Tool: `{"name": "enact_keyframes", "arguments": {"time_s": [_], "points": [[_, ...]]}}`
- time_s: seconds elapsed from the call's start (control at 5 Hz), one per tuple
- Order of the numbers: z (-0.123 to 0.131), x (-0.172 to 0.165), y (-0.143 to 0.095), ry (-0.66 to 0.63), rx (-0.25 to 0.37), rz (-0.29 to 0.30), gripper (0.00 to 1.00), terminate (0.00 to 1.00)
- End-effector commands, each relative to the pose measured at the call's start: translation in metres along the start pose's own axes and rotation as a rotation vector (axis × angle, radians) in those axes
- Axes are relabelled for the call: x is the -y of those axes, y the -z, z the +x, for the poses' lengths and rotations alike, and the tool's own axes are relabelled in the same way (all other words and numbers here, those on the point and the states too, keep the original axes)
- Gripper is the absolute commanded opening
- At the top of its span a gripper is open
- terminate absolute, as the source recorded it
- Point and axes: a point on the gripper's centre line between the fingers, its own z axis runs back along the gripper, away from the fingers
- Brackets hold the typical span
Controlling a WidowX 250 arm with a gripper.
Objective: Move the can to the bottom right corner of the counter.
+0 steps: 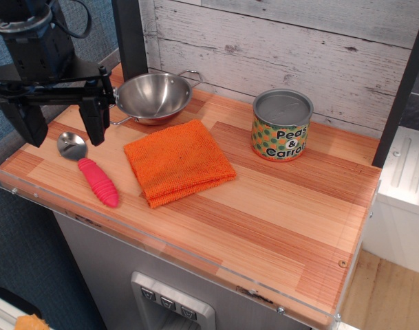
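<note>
The can (283, 125), one short tin cylinder, stands upright at the back right of the wooden plank counter (278, 227), grey lid up, dotted "Peas & Carrots" label facing forward. Left of it lie one folded orange cloth (177, 161), one steel bowl (154, 97) and one pink-handled spoon (89, 168). One black gripper (61, 125) hangs at far left, jaws spread, holding nothing.

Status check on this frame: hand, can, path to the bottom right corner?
Hand open, empty, above the spoon at counter's left end. Can upright at back right, untouched. Bottom right corner bare; nothing between.
</note>
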Motion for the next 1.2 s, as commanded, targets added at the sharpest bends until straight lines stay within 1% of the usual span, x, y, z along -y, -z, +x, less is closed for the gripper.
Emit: {"name": "enact_keyframes", "arguments": {"time_s": [0.0,0.2,0.4,0.6,0.8,1.0], "points": [[0.0,0.0,0.0,0.0,0.0,0.0,1.0,0.0],[0.014,0.017,0.003,-0.165,-0.003,0.091,1.0,0.0],[0.03,0.035,-0.003,-0.317,0.046,0.096,1.0,0.0],[0.048,0.052,-0.006,-0.499,0.072,0.083,1.0,0.0],[0.07,0.069,-0.005,-0.611,0.122,0.049,1.0,0.0],[0.093,0.083,-0.005,-0.669,0.204,-0.016,1.0,0.0]]}}
